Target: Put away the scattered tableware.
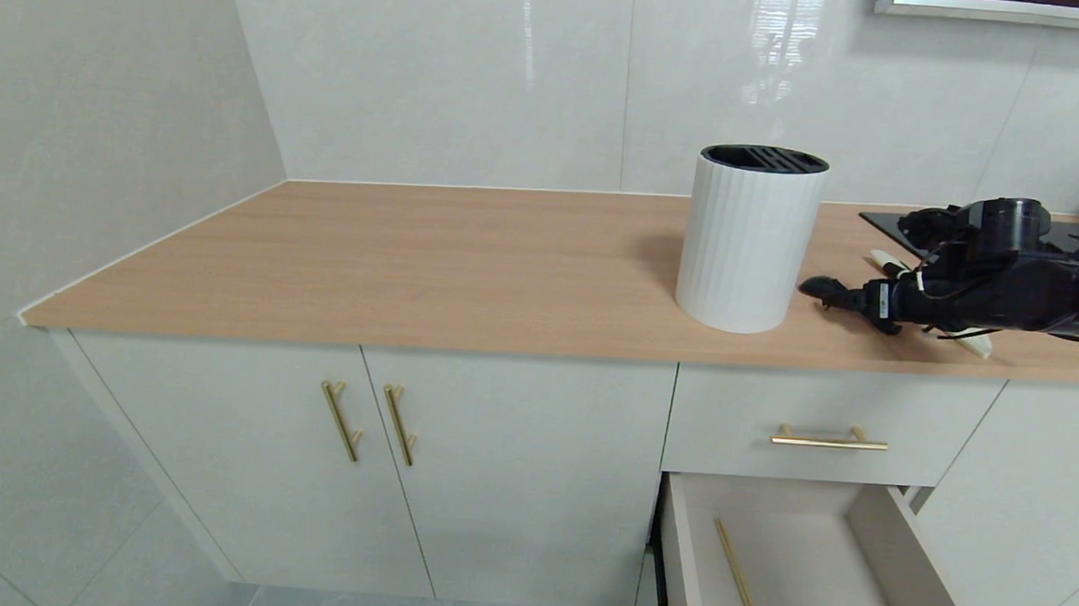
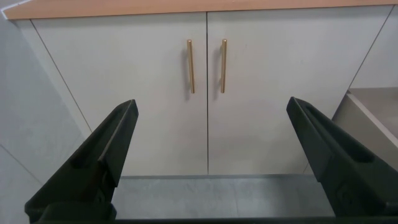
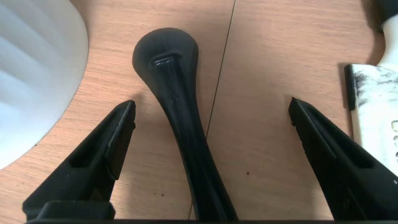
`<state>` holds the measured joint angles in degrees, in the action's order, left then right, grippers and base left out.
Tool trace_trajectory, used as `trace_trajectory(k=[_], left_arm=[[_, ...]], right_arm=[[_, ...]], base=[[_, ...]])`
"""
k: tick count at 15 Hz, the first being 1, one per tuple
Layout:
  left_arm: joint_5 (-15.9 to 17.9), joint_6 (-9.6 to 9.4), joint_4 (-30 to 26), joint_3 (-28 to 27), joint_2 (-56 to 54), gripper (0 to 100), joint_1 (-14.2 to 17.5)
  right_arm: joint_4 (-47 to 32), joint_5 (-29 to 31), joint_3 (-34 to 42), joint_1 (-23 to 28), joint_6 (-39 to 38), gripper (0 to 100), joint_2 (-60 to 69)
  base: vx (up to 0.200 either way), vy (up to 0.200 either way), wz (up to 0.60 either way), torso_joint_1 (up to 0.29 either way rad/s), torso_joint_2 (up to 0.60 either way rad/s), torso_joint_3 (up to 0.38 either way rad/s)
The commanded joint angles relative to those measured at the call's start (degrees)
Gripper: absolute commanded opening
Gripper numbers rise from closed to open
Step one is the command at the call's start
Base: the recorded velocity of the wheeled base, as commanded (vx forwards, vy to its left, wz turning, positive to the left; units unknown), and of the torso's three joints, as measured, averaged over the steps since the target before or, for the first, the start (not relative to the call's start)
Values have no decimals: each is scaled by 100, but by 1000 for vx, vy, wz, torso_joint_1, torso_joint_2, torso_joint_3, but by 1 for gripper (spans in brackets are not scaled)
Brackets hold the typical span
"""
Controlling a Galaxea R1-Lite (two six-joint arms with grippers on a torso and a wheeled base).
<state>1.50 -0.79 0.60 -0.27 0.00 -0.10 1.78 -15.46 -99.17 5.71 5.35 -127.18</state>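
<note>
Handle: your black utensil handle (image 3: pixel 177 118) lies flat on the counter (image 1: pixel 458 262), just beside the white holder (image 1: pixel 748 245) on its right-arm side.
Axis: it points its rounded end at the holder and runs straight back under the wrist, in line with your reach.
Right gripper (image 3: pixel 211 109): the fingers are spread wide, one on each side of the shaft, touching neither. Closing across it should catch it, I judge.
Left gripper (image 2: pixel 211 109): spread and empty, low before the cabinet doors (image 2: pixel 205 93), well apart from the holder. Your right arm is nearer.
White utensil (image 3: pixel 373 112): it lies beyond the handle from the holder.
Writing: there is a small raised mark on the rounded end and dark print on the white utensil. You can read neither.
</note>
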Motion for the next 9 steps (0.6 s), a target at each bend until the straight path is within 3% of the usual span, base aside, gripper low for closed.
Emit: trace_trajectory(k=[1,3,4,9], left_arm=[[-1,0,2,0,9,100,1],[-1,0,2,0,9,100,1],[-1,0,2,0,9,100,1],[-1,0,2,0,9,100,1]], right_arm=[[-2,-1,3,1,10,100,-8],[-2,-1,38,1,19,100,-8],[-2,-1,47,-8,45,0,-8],[-2,-1,196,-105,89,0,18]], base=[[0,0,0,0,0,0],[0,0,0,0,0,0],[0,0,0,0,0,0],[0,0,0,0,0,0]])
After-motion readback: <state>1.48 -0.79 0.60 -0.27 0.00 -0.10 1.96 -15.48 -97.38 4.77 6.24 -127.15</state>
